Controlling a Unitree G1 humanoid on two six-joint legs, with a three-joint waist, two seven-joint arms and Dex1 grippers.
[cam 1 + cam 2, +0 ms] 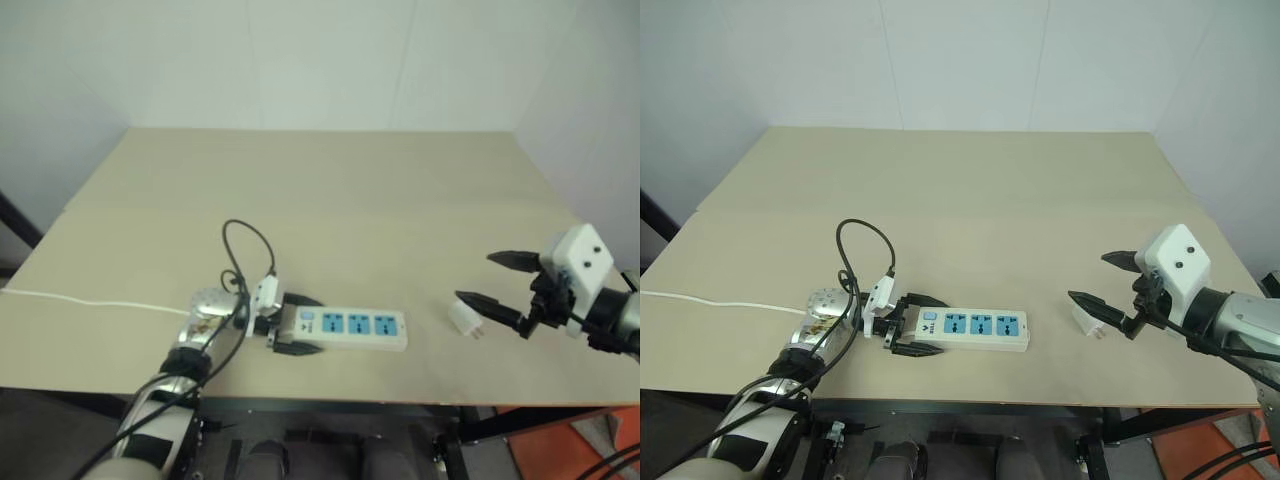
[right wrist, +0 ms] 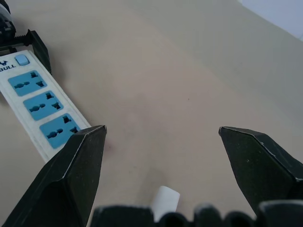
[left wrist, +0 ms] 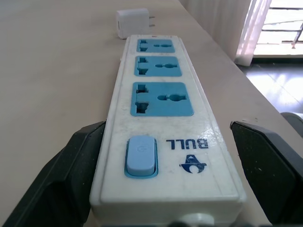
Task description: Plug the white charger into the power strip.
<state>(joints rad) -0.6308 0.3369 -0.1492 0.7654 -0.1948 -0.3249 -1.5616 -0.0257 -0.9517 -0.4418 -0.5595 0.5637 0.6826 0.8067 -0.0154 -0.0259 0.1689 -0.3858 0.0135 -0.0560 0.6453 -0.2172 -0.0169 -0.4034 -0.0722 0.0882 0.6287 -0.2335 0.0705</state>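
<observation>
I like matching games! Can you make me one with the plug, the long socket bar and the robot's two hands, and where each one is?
1 white charger
2 power strip
3 left gripper
4 right gripper

A fingers on both sides of the strip's switch end
B open, above the charger
C lying alone on the table
D flat, three blue sockets

Pairs: 1-C, 2-D, 3-A, 4-B
</observation>
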